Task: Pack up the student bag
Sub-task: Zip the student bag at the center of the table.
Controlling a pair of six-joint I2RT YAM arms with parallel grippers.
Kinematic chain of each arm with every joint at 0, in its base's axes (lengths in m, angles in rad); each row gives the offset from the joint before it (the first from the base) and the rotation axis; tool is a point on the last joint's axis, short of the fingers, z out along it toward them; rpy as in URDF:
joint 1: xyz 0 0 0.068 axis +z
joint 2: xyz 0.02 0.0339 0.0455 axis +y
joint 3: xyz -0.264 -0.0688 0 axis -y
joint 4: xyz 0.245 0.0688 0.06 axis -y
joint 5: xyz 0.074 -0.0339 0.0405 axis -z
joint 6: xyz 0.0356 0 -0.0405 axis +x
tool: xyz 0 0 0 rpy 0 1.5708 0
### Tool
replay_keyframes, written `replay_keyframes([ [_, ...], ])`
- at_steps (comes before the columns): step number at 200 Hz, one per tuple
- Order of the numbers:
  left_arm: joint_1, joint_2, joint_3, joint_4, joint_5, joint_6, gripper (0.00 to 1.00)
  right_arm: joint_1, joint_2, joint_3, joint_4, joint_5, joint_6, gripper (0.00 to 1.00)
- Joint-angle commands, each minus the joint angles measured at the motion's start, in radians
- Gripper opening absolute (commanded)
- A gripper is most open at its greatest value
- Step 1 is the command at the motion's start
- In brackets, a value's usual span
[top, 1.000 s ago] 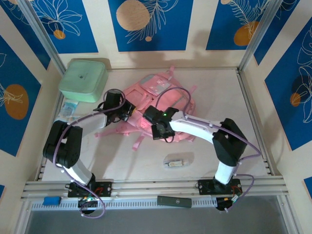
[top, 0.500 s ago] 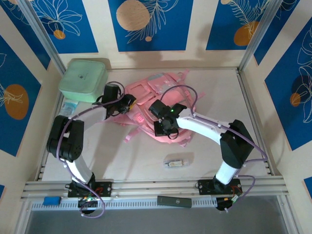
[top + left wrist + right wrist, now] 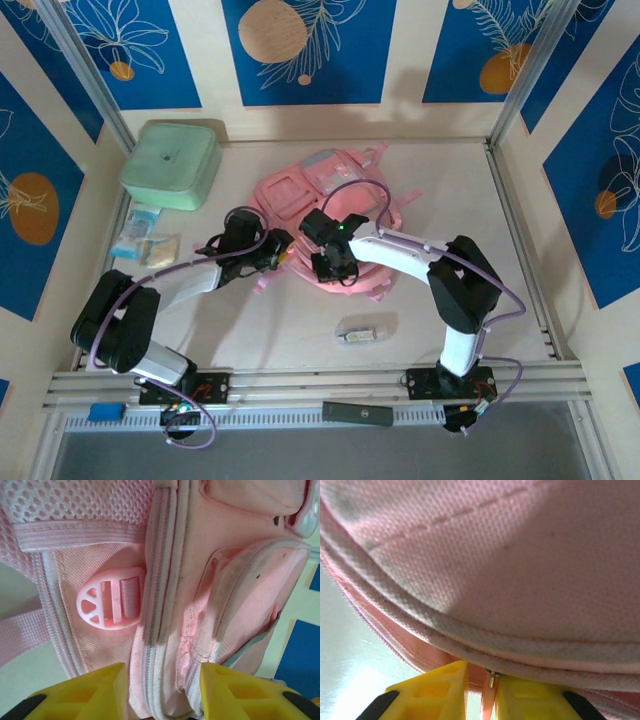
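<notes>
The student bag (image 3: 325, 215) lies flat mid-counter, toward the far side. My left tool (image 3: 160, 690) stands parted astride its zipped side seam, gripping nothing. My right tool (image 3: 481, 692) is nearly closed, pinching a thin zipper tab (image 3: 491, 679) at the bag's edge. I judge this the opening step; next I must draw the zipper along.

The left arm reaches in low, its gripper (image 3: 160, 692) with yellow fingers (image 3: 80, 692) parted. The right arm bends inward over the middle, its gripper (image 3: 481, 692) with yellow fingers (image 3: 430, 690) almost together, a thin gap between.
</notes>
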Motion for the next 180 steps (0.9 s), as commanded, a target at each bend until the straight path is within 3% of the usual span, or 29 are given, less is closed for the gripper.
replay_keyframes([
  [1,-0.051,-0.001,0.023,0.021,-0.062,-0.062,0.42,0.001,0.016,0.006,0.036,-0.026,-0.004,0.18],
  [21,-0.09,0.025,-0.009,0.134,-0.081,-0.143,0.39,0.003,0.004,0.013,0.024,-0.008,0.001,0.08],
  [51,-0.144,0.056,-0.007,0.122,-0.14,-0.201,0.37,0.014,-0.038,0.002,0.015,0.026,-0.002,0.0],
  [101,-0.199,0.065,-0.031,0.123,-0.239,-0.301,0.29,0.018,-0.088,-0.032,0.024,0.036,0.02,0.0],
  [180,-0.226,0.005,-0.111,0.088,-0.326,-0.379,0.34,0.044,-0.06,0.0,0.021,0.046,0.02,0.0],
])
